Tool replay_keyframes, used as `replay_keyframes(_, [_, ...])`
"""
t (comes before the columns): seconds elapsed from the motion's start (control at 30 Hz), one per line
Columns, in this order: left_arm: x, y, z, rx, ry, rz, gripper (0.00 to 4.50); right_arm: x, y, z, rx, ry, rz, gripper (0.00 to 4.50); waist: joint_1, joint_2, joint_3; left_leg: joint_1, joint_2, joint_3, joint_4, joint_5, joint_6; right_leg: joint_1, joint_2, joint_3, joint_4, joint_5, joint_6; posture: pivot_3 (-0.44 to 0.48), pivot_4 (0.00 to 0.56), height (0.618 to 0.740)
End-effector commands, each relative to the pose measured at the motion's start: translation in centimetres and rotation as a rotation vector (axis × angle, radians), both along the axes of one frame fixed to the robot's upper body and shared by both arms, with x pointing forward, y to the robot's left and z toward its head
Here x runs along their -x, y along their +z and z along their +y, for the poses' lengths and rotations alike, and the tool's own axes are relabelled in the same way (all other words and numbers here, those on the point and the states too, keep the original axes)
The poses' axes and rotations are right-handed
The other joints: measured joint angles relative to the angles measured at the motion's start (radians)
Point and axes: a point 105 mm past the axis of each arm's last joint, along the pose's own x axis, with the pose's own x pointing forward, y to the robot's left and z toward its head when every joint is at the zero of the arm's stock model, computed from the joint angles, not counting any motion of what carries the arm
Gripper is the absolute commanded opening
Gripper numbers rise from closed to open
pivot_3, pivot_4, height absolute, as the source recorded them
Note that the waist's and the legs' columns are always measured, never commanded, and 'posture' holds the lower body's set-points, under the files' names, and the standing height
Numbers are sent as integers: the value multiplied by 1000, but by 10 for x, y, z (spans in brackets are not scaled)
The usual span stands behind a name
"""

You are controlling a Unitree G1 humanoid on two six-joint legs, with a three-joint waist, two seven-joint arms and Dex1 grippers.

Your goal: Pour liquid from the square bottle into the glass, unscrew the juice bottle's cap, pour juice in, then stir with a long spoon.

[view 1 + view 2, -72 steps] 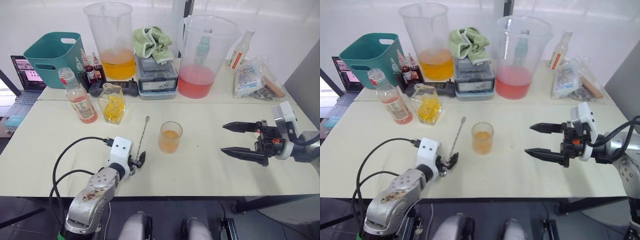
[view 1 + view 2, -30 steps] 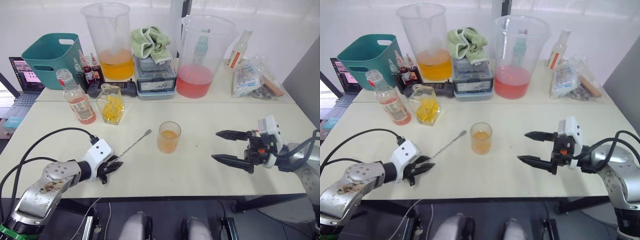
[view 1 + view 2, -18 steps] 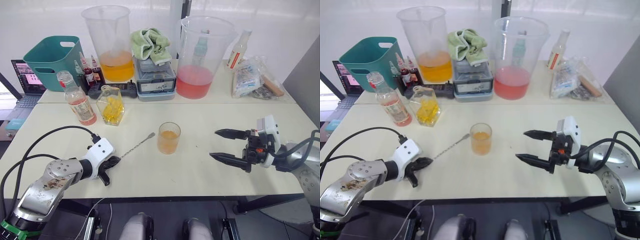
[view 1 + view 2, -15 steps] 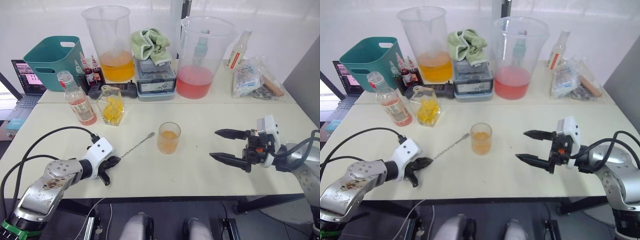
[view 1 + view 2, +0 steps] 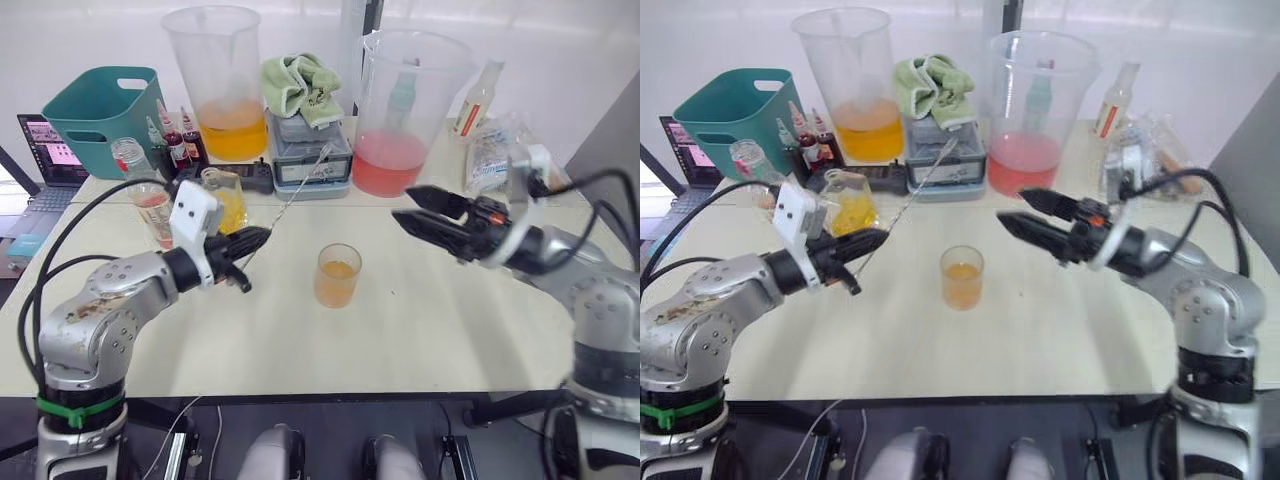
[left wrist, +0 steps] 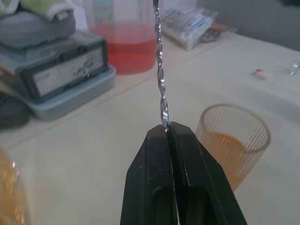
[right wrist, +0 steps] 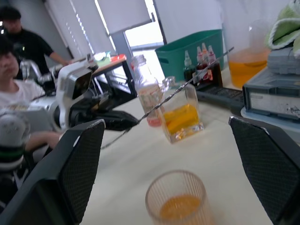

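Note:
My left gripper point(image 5: 262, 235) is shut on the lower end of the long spoon point(image 5: 300, 185) and holds it off the table. The spoon slants up and back toward the grey box, left of the glass point(image 5: 338, 275), which is more than half full of orange liquid. Behind my left wrist stands the square bottle point(image 5: 850, 212) with yellow liquid, and left of it the juice bottle point(image 7: 145, 89) with no cap on its neck; the cap I cannot make out. My right gripper point(image 5: 402, 203) hangs open above the table, right of and behind the glass, pointing left.
Along the back stand a teal basket point(image 5: 100, 110), a big jug of orange fluid point(image 5: 222, 85), a grey box point(image 5: 314, 150) with a green cloth on it, a big jug of pink fluid point(image 5: 405, 110) and plastic bags point(image 5: 500, 150). One person sits and another stands beyond the table's left end.
My left gripper shut on the spoon's handle and lifted it off the table, up and back. My right gripper rose and moved left toward the glass, staying open.

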Motion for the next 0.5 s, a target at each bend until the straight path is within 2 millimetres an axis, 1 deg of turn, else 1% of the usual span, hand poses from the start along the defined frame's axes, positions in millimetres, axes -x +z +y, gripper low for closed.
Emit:
replay_keyframes(0.03, [10,11,-15,14,-54,-55,33,-6,7,8,-93,-59,63,4500,-1,0,0,0,0,0,0,0,0,0,0,0,0,0,0,0,150,739])
replay_keyframes(0.13, [14,10,-23,4,-83,-60,33,-8,3,18,-154,-69,128,4500,-2,0,0,0,0,0,0,1,-1,0,1,0,0,0,0,0,150,739])
replay_keyframes(0.23, [16,9,-28,-7,-108,-55,33,-11,2,18,-189,-96,174,4500,-1,0,0,0,-1,0,0,1,0,0,2,0,0,0,0,0,150,739])
replay_keyframes(0.37, [15,9,-30,-32,-114,-59,33,-18,5,22,-263,-126,225,4500,-9,0,0,0,0,0,-1,1,-1,0,3,0,0,0,0,0,150,739])
replay_keyframes(0.5, [17,9,-31,-43,-112,-63,33,-17,6,26,-288,-132,253,4500,-19,0,0,0,0,0,-1,1,-1,-1,3,0,1,0,0,0,150,739])
